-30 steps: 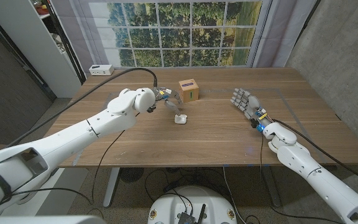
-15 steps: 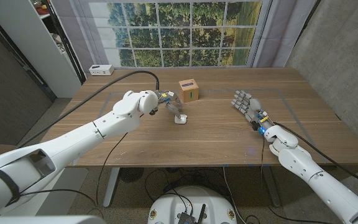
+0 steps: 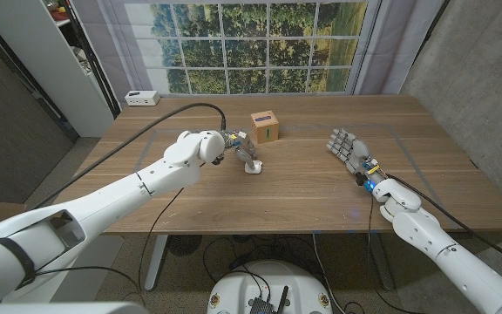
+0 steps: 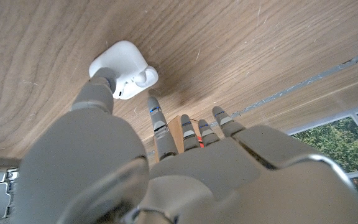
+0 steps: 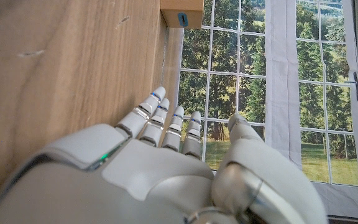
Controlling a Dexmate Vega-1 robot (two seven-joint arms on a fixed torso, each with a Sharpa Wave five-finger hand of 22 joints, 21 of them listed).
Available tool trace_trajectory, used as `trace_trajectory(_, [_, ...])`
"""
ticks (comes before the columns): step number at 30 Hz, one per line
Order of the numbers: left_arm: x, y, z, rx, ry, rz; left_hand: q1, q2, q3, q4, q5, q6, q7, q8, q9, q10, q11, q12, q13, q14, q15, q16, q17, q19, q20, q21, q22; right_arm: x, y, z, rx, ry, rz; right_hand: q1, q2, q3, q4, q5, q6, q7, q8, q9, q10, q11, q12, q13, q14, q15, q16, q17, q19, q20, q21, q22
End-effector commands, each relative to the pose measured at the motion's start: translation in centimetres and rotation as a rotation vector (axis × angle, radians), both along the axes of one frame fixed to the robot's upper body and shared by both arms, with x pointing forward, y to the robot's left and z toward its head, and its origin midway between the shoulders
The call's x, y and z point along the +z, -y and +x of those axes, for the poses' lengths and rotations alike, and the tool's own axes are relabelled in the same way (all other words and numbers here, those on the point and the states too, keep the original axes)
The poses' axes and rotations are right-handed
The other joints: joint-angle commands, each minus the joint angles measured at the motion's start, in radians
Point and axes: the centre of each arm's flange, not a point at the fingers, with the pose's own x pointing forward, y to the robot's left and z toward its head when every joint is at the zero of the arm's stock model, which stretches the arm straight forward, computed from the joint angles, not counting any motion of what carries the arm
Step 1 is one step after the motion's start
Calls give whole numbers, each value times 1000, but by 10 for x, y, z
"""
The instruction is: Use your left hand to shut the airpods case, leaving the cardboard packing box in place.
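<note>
Airpods case [image 3: 252,167] sits on the surface [image 3: 303,187] at frame centre of the head view, just below-left of the cardboard packing box [image 3: 264,126]. Left hand [image 3: 236,145] reaches it from the left; fingers [image 4: 98,90] apart, one tip touching the case, lid apparently ajar. Right hand [image 3: 345,145] idle, fingers spread, well apart at frame right.

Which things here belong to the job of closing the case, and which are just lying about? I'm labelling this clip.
Belongs to the job:
- airpods case, white, on the table
- left hand, one finger touching the case
- cardboard packing box, to stay put

Just lying about:
- right hand, waiting on the table, holding nothing
- white device at the far left corner
</note>
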Motion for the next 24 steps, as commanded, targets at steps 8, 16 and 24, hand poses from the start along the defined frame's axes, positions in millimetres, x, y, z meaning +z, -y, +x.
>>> trace_trajectory(8, [-4,4,8,-8,-32,-19,23,47,-4,12,10,79,-1,17,2,29,0,13,-2,21,-22,4,2,25,4,10,2,-8,3,-3,-12,-3,15,-10,4,2,1,7,7,-6,8,0,9,2,4,1,13,-99,3,0,-2,-4,0,3])
trace_trajectory(16, [-8,5,4,-38,-19,-37,61,91,-10,11,6,173,-5,38,9,80,-11,28,-3,64,-39,8,1,51,4,12,2,-11,4,-5,-15,-6,20,-11,4,3,0,7,6,-7,8,0,9,2,3,-1,14,-98,3,0,-1,-4,-2,3])
trace_trajectory(24, [-8,-5,-12,-86,59,-120,108,123,-27,1,-14,231,2,45,21,156,-41,50,-4,141,-66,15,0,97,3,19,3,-12,3,-4,-9,-6,22,-12,5,3,0,7,6,-6,8,0,9,3,3,-2,14,-99,2,-1,-1,-3,-2,3])
